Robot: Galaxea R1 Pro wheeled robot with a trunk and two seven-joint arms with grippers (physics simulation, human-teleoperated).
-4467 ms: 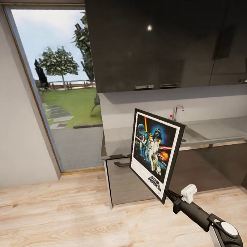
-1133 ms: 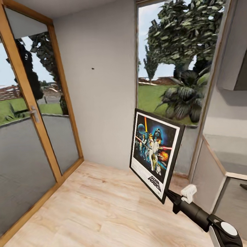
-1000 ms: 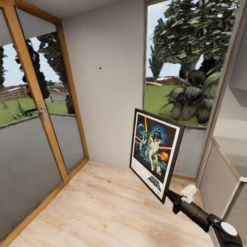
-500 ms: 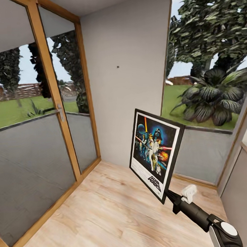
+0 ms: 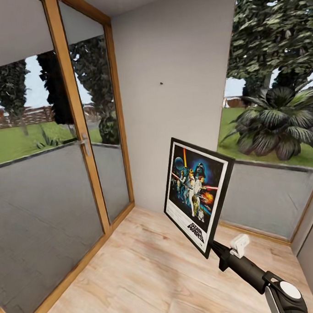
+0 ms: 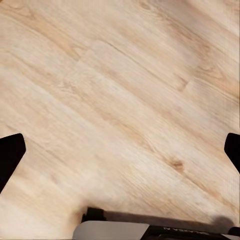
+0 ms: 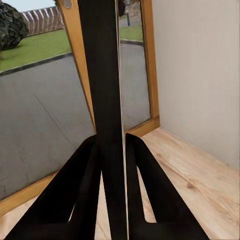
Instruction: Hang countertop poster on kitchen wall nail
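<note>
The camera is swinging left, so the wall nail (image 5: 161,83) is sitting further right in the head view than before; the poster (image 5: 198,194) is hanging below and right of that nail, well apart from it. The right gripper (image 7: 123,150) is clamping the poster's bottom edge; the left gripper (image 6: 120,150) is spreading wide above the wooden floor (image 6: 125,100).

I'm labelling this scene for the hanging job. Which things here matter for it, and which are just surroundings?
Job:
poster, clamped at its bottom corner by the right gripper
nail on the grey wall

Surroundings:
glass door with wooden frame
window
wooden floor
left gripper, open over the floor
</note>
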